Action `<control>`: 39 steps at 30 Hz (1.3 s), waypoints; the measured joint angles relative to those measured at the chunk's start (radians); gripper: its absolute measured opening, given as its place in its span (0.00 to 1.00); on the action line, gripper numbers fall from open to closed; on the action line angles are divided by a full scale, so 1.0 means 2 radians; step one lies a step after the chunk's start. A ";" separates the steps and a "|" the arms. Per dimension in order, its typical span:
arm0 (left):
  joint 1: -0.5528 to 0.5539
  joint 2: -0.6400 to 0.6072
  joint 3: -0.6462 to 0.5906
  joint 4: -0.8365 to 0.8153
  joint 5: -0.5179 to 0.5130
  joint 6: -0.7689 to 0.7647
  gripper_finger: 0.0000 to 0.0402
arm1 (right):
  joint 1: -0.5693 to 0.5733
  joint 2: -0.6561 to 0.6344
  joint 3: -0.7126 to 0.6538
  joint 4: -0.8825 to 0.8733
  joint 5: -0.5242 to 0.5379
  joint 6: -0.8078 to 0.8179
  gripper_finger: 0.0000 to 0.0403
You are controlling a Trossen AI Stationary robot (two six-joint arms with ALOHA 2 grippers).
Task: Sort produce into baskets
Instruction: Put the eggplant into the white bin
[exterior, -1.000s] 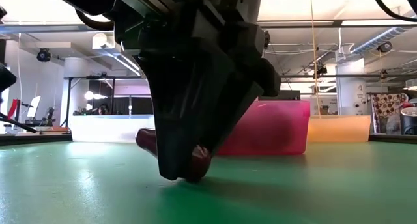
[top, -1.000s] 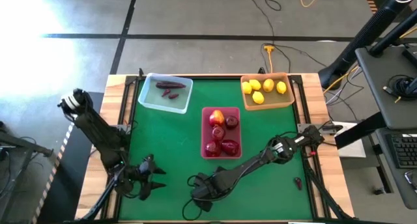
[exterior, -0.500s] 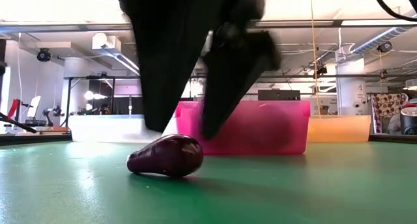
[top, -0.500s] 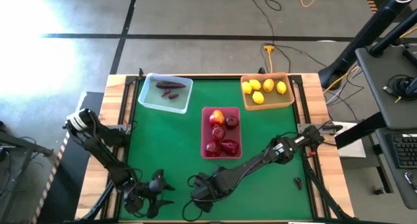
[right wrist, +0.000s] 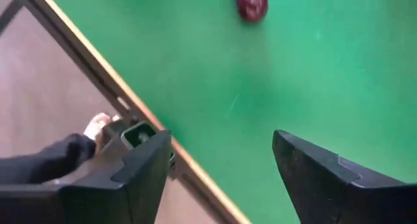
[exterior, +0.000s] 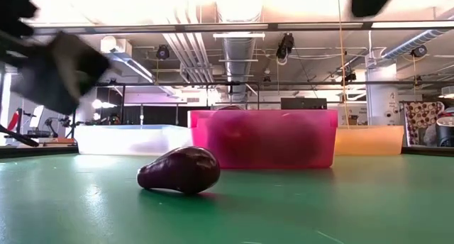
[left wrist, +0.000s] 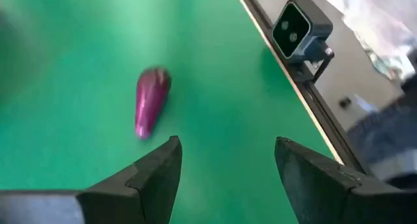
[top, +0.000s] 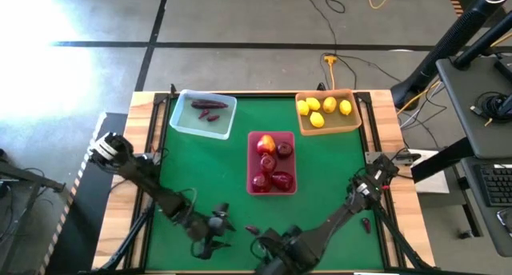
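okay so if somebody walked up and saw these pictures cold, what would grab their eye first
Probably the dark maroon elongated piece lying loose on the green table near its front edge, with the open left gripper and open right gripper on either side of it. Next, the three filled trays at the back: a pale blue translucent tray holding maroon pieces, a long pink-red tray of glossy red fruits, and a tan-orange tray of yellow lemons.

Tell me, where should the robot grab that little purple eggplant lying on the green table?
Probably across the eggplant's thick middle, coming straight down from above. It lies flat on its side on the mat, fat at one end and narrowing at the other, so the tip would likely slip. Its long sides are free for the fingers. The open left gripper is nearest; the right gripper is open too.
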 joint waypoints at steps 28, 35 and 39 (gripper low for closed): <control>0.095 0.148 0.090 0.044 0.051 0.086 0.55 | 0.033 0.000 0.000 -0.042 0.011 -0.043 0.53; 0.096 0.157 0.090 0.051 0.044 0.054 0.35 | 0.033 -0.001 0.000 -0.043 0.011 -0.043 0.53; 0.096 0.150 0.090 0.035 0.045 0.052 0.20 | 0.032 -0.003 -0.001 -0.043 0.010 -0.030 0.53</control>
